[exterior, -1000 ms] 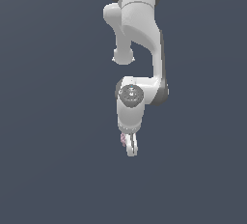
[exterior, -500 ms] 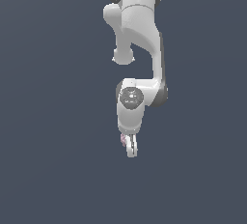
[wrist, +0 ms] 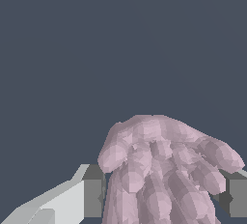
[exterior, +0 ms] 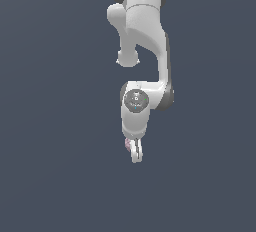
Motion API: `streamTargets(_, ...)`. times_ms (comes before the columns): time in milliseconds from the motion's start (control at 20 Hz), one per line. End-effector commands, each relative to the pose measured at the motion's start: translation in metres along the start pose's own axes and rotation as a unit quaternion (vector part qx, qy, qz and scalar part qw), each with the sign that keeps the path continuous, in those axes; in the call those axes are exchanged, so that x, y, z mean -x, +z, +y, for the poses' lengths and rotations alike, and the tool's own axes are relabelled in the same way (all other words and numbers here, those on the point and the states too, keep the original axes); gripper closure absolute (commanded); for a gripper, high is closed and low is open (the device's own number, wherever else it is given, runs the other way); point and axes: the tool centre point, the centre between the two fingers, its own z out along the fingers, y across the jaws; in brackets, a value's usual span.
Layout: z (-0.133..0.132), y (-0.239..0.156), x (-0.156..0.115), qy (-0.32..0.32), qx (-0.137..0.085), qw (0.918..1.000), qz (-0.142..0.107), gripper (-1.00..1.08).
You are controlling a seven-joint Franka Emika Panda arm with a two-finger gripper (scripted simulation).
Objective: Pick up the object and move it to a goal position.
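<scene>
Little moved since 1 second ago, fingers (exterior: 136,152) clamping mostly hidden object (wrist: 164,170)

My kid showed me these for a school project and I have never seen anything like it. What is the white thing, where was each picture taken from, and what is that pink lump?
These are computer renders, not photographs. The white shape is a robot arm made of jointed segments, seen in the exterior view from a camera set apart from it. At its lower end is the tool, two small fingers that pinch things. The other picture comes from a camera mounted on the wrist, looking along the tool, so everything there looks large. The pink, bumpy lump is the object the arm has to carry to a goal. It sits between the grey finger pads, which are closed on it. In the exterior view it is only a tiny pink speck beside the fingers. The background is plain dark grey-blue, and no other item shows.
</scene>
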Motion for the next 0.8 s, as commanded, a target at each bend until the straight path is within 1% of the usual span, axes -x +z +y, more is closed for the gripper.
streamTargets(0, 0.001, -0.003, 0.000, 0.000, 0.000, 1.0000, 0.000, 1.08)
streamTargets(400, 0.018, -0.028, 0.005, 0.000, 0.000, 1.0000, -0.001, 1.08)
streamTargets(750, 0.045, -0.070, 0.011, 0.000, 0.000, 1.0000, -0.001, 1.08)
